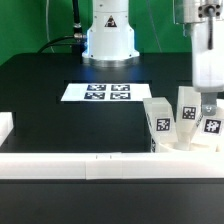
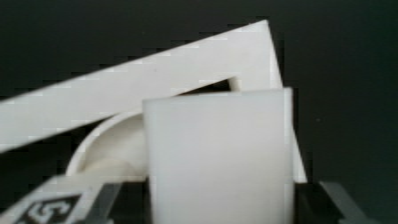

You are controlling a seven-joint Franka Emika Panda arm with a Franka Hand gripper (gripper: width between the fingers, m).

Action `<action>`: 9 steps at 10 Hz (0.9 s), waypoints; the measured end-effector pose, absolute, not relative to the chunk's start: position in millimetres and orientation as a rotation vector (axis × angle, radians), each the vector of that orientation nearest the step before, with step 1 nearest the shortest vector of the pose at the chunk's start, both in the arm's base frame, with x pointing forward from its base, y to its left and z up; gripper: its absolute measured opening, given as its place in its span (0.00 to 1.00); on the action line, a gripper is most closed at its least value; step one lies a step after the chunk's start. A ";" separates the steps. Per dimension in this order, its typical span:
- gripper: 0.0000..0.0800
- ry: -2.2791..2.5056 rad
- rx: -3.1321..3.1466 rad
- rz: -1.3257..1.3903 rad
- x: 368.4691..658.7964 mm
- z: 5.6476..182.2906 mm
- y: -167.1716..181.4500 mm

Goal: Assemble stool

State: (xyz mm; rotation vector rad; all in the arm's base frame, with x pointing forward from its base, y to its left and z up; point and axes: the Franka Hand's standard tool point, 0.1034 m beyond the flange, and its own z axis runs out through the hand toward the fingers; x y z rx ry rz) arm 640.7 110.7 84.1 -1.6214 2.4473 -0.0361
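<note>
With our gripper clamped on a leg above the seat at the exterior view's right, we should keep it upright and twist gently.

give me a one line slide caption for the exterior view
Franka gripper shut on a tagged stool leg over the round seat, two legs already upright, marker board behind.

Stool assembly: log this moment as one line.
pincer: shut on leg | seat: by white bars, exterior view's right | legs on seat: three upright | marker board: flat on table
</note>
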 end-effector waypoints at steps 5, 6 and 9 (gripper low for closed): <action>0.43 2.552 -1.089 -0.050 637.9 83.1 112.5; 0.43 2.534 -1.126 -0.056 637.9 83.4 112.8; 0.77 2.465 -1.228 -0.058 642.3 103.9 113.9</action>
